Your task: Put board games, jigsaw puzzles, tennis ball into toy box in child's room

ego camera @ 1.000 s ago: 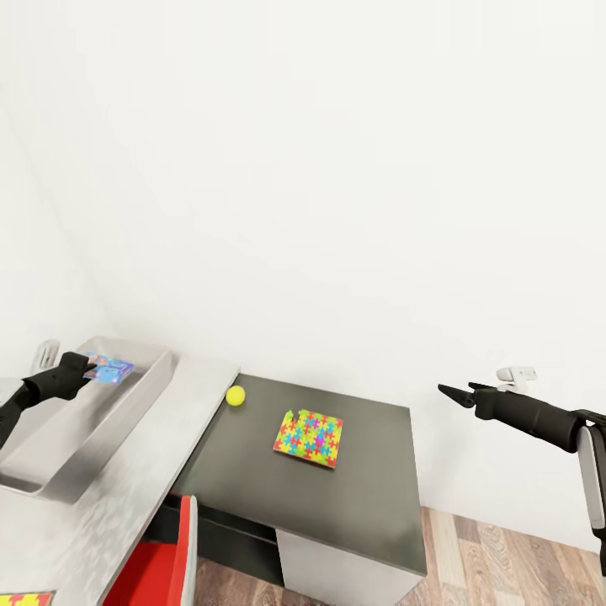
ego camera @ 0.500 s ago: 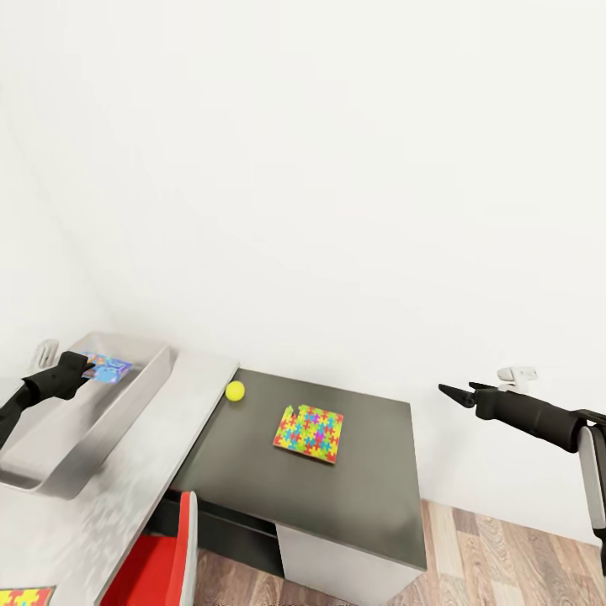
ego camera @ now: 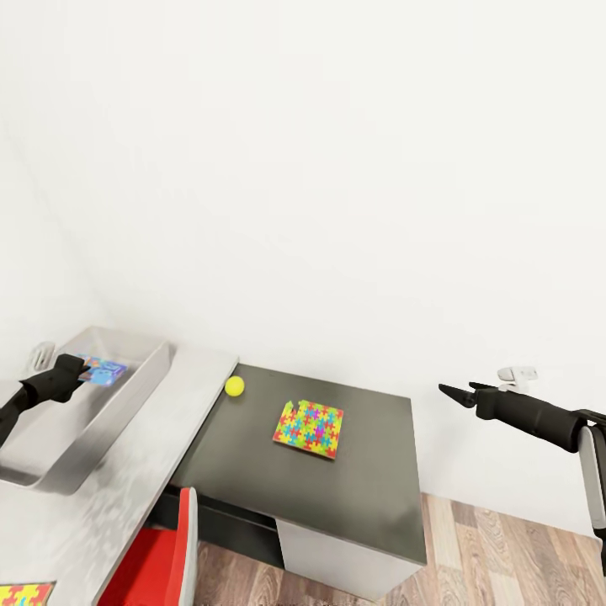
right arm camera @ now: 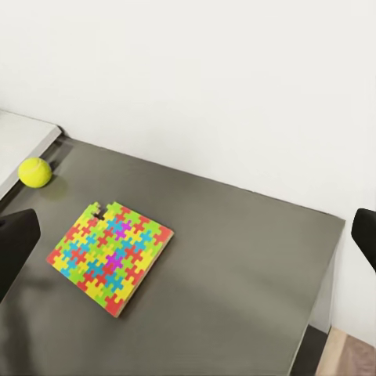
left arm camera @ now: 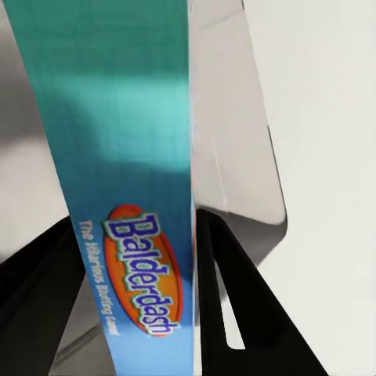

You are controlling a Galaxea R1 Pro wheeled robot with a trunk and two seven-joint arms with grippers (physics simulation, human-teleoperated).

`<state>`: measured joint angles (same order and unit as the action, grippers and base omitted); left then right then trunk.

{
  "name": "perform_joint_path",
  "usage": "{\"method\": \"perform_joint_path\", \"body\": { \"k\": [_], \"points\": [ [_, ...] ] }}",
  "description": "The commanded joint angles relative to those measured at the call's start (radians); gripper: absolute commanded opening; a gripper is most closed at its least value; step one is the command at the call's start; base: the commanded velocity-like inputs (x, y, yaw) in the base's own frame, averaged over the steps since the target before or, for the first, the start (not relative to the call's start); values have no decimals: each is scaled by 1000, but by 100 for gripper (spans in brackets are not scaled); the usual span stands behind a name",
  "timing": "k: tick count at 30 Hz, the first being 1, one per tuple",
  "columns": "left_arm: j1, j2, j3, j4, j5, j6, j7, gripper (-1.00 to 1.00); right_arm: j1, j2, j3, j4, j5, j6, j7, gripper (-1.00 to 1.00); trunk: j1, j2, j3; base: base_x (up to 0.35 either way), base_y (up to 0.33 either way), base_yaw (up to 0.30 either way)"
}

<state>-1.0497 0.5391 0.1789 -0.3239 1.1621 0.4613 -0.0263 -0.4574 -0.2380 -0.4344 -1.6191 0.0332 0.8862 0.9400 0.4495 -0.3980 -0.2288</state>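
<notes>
Your left gripper point(ego camera: 77, 370) pinches the Balderdash box point(left arm camera: 129, 196) over the toy box point(ego camera: 126, 400); your right gripper point(ego camera: 449, 391) jaws are spread, clear of the bench point(ego camera: 370, 480) right edge.

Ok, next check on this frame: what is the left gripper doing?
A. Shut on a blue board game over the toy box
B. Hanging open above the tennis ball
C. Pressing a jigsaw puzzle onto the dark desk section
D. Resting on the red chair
A: the left gripper has its fingers either side of the blue board game, held above the toy box.
</notes>
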Motion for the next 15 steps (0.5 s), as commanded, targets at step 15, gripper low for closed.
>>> {"method": "perform_joint_path", "body": {
  "k": [15],
  "points": [
    [-3, 2, 14, 6, -87, 0, -1, -100, -1, 0, 0, -1, 4, 7, 6, 100, 1, -2, -26, 0, 0, 0]
  ]
}}
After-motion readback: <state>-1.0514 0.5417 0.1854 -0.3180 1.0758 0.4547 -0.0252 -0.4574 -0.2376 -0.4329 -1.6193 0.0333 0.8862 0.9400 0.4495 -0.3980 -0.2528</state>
